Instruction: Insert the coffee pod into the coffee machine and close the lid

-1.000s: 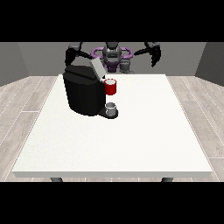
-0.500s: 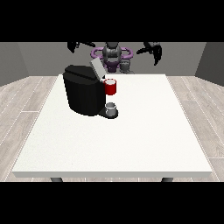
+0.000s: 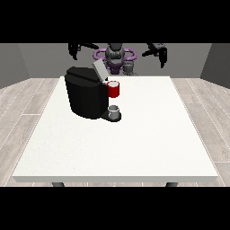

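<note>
Standing on a white table [image 3: 134, 148] in a grey-walled room with wood floor, black coffee machine [image 3: 87, 94] sits back-left, lid [image 3: 99, 69] raised, a red thing at the machine [image 3: 113, 89] and a grey thing [image 3: 114, 110] on its front. Both hands raised well above and behind machine: hand at view's left [image 3: 74, 48], hand at view's right [image 3: 161, 53]; fingers, cannot tell

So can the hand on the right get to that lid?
Probably yes. That hand is raised behind the table, well off from the open lid, and nothing shows between them.
</note>
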Controlling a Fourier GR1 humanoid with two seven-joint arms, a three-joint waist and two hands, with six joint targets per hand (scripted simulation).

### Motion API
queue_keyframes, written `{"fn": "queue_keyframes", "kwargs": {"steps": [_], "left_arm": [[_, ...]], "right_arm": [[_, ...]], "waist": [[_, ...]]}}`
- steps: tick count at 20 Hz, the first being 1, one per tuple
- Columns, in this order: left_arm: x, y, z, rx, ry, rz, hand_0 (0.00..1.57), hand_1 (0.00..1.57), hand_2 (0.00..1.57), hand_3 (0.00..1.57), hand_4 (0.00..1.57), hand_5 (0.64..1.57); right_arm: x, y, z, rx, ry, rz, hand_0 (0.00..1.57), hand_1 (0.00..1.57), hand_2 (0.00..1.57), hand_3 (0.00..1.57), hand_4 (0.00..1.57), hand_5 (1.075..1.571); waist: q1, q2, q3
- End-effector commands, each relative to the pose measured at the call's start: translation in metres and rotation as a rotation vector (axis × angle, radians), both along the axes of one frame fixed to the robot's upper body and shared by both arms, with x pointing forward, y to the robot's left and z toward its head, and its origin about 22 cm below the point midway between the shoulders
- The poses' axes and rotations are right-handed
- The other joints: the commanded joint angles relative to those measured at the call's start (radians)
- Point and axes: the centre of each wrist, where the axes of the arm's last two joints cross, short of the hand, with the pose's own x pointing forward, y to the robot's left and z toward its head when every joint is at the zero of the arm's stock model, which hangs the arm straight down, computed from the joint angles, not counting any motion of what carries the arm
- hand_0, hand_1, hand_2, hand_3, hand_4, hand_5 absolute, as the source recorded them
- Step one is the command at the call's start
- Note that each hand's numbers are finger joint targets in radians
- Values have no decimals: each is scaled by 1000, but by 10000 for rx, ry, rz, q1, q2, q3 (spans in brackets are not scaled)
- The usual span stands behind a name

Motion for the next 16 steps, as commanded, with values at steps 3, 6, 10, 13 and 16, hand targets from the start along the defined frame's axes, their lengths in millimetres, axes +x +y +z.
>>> {"fn": "queue_keyframes", "kwargs": {"steps": [3, 6, 10, 13, 16], "left_arm": [[-4, 2, 22, -68, -642, -86, 0, 0, 0, 0, 282, 1571], [0, -5, 39, -65, -1209, 176, 0, 0, 0, 0, 354, 1571], [-15, 34, 37, -74, -1163, 599, 0, 0, 0, 0, 338, 1571], [-13, 5, 52, -83, -1572, 477, 0, 0, 0, 0, 377, 1571], [-25, 12, 53, 109, -1138, 677, 0, 0, 0, 0, 381, 1571]], "right_arm": [[18, -9, 11, 1119, 263, -202, 0, 0, 0, 0, 129, 1571], [33, 14, 24, 1087, 117, 74, 0, 0, 0, 0, 168, 1571], [30, 36, 16, 784, 216, 894, 0, 0, 0, 0, 0, 1571], [46, 44, 31, 593, -102, 670, 0, 0, 0, 0, 0, 1571], [41, 53, 15, 592, 306, 1146, 0, 0, 0, 0, 0, 1571]], "waist": [[341, 709, 1], [96, 1202, -1], [-366, 1405, -3], [-64, 1699, -1], [-204, 1504, -1]]}}
